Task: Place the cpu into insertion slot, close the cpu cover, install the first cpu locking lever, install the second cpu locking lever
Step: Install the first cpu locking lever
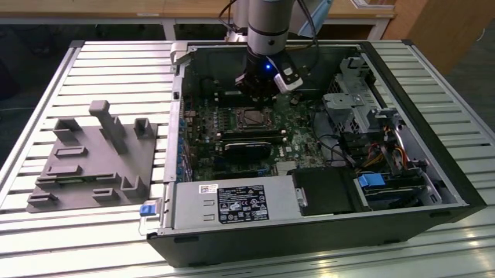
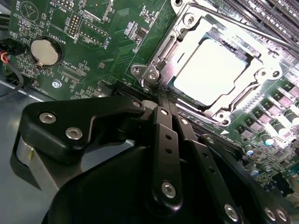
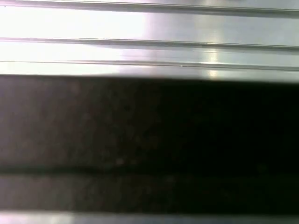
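Cpu [image 2: 212, 70], a small flat square chip with a dull silver-grey metal top, is seated in the insertion slot [image 1: 239, 117], the dark square socket on the green circuit board [image 2: 107, 42].

Nearest on the slatted metal worktop [image 1: 77, 243] is the open black computer case [image 1: 309, 243], with a grey moulded fixture [image 1: 93, 156] well apart on the exterior view's left. A silver labelled power supply box [image 1: 232, 202] fills the case's near edge, and the socket lies beyond it, about mid-board. The cpu cover [image 2: 164, 55], a thin square silver frame with a central hole, lies down around the chip, so only the chip's bright top shows through. A thin metal locking lever [image 2: 252, 31] runs along the cover's far side; I cannot tell whether it is latched.

Farthest back, the black gripper [image 2: 163, 100] hangs just beside the socket's far edge. Its jaws appear closed together with nothing between them.

By my judgement the chip is light, rigid and fragile underneath, and its smooth top is slippery. It is best taken by two opposite edges and kept level. The cover is thin springy metal, better pressed at its free edge.
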`<act>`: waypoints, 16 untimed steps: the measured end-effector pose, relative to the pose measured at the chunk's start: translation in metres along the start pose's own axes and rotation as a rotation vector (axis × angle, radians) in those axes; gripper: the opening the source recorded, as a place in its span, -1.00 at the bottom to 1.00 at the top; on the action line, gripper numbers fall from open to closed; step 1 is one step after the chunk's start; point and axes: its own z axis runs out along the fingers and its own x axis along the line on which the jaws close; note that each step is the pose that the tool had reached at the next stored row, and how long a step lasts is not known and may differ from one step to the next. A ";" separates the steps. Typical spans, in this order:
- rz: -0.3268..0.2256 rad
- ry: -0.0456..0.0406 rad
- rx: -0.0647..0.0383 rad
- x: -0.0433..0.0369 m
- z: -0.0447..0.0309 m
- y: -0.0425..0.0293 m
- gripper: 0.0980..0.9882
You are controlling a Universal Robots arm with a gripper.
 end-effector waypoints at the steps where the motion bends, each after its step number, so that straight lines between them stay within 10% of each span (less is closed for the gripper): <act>1: 0.000 -0.0001 -0.001 0.0000 0.0000 0.0005 -0.98; 16: -0.001 0.0000 -0.001 -0.0003 -0.0171 0.0013 -0.98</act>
